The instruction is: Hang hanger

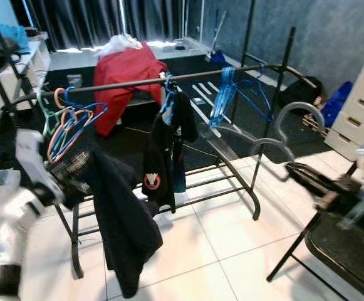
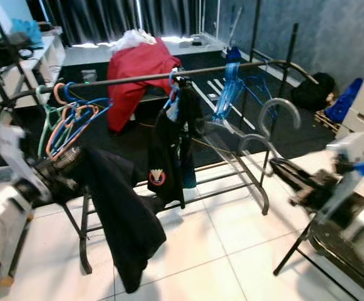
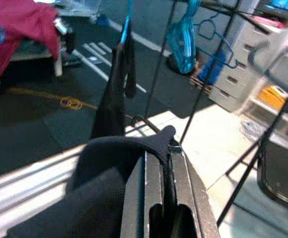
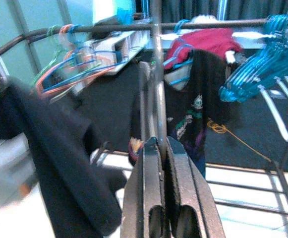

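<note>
The right gripper (image 1: 319, 182) is clamping the grey hanger (image 1: 282, 135) (stiff, light, probably slippery) by its neck, short of the rail (image 1: 138, 81); the left gripper (image 1: 75, 169) is pinching the limp dark garment (image 1: 122, 226).

Red garment (image 1: 126, 80) lay draped over furniture behind the rack. White drawer unit (image 1: 362, 106) stood by the dark wall, a blue bag (image 1: 336, 100) and a black bag (image 1: 303, 91) on the floor beside it. Dark curtains (image 1: 88, 22) hung across the back. Floor near the camera was white tile (image 1: 207, 251); farther back, dark mat (image 1: 131, 141).
</note>
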`<state>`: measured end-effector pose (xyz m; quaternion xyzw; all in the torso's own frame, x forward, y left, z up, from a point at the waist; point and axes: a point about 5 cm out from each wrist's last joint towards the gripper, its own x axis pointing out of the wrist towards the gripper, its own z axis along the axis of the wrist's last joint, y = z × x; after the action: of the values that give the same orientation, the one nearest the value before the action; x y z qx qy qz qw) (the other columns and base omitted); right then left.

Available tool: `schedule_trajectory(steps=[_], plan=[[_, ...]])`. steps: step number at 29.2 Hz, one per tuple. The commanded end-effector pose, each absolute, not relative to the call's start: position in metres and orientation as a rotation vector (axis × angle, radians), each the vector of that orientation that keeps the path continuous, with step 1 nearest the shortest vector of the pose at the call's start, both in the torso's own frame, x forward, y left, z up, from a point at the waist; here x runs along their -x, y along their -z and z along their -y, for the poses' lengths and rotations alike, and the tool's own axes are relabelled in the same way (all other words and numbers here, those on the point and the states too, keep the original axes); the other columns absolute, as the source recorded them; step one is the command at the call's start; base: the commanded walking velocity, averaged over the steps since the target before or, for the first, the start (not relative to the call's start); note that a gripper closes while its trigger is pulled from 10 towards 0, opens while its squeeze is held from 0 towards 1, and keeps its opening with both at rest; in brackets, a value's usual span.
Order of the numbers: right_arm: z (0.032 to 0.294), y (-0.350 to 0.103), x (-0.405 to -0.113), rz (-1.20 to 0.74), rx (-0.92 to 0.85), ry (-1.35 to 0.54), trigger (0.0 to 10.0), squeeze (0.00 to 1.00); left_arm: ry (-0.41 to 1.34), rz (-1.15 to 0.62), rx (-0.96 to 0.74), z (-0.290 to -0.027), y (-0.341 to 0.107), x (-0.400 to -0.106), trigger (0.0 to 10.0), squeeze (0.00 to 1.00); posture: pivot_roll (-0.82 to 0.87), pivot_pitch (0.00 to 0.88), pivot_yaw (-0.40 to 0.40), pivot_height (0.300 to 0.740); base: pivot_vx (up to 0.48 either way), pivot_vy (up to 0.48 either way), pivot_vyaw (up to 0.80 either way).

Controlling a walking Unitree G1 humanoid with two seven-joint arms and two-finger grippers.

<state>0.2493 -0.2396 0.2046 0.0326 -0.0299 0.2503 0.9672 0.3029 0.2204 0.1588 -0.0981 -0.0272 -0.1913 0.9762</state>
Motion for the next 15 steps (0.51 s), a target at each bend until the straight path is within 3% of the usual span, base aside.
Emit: schedule_trajectory(steps=[1, 2, 4, 6, 8, 15], plan=[[0.225, -0.172, -0.257, -0.030, -0.101, -0.477, 10.0, 0.00, 0.291, 0.022, 0.115, -0.203, -0.151, -0.293, 10.0, 0.00, -0.10, 0.000, 0.019, 0.740, 0.000, 0.000, 0.77], [0.225, -0.172, -0.257, -0.030, -0.101, -0.477, 10.0, 0.00, 0.291, 0.022, 0.115, -0.203, -0.151, -0.293, 10.0, 0.00, -0.10, 0.000, 0.019, 0.740, 0.000, 0.000, 0.77], [0.205, -0.133, -0.259, -0.146, -0.111, -0.494, 10.0, 0.00, 0.095, -0.055, 0.021, -0.201, -0.126, -0.280, 10.0, 0.00, -0.08, 0.000, 0.010, 0.740, 0.000, 0.000, 0.77], [0.205, -0.133, -0.259, -0.146, -0.111, -0.494, 10.0, 0.00, 0.095, -0.055, 0.021, -0.201, -0.126, -0.280, 10.0, 0.00, -0.08, 0.000, 0.010, 0.740, 0.000, 0.000, 0.77], [0.200, -0.127, -0.262, -0.168, -0.081, -0.530, 10.0, 0.00, -0.021, -0.069, 0.042, -0.210, -0.117, -0.278, 10.0, 0.00, -0.09, 0.000, 0.001, 0.740, 0.000, 0.000, 0.78], [0.191, -0.126, -0.272, -0.153, -0.078, -0.533, 10.0, 0.00, -0.036, -0.053, 0.092, -0.205, -0.117, -0.287, 10.0, 0.00, -0.05, 0.000, -0.017, 0.740, 0.000, 0.000, 0.78]])
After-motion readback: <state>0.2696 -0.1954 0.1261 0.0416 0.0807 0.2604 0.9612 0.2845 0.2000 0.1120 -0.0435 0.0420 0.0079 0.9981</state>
